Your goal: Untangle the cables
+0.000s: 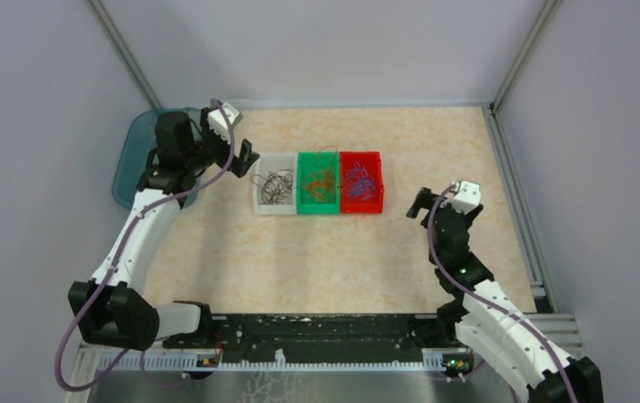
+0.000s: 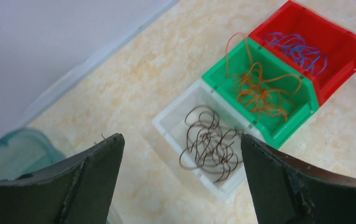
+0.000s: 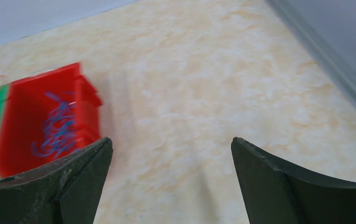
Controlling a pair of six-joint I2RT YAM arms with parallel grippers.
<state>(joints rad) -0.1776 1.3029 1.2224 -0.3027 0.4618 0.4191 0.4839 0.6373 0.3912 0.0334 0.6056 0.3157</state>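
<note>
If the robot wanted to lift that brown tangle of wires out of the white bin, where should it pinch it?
Probably from straight above, pinching an outer loop at the edge of the brown cables. The walls of the white bin block any sideways approach, while its open top leaves the loops exposed.

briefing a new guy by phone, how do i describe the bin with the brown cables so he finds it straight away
On the beige table three small bins stand side by side. Take the end one nearest the left gripper. It is the white bin with dark brown cables; its neighbours, the green bin and red bin, hold orange and blue ones.
</note>
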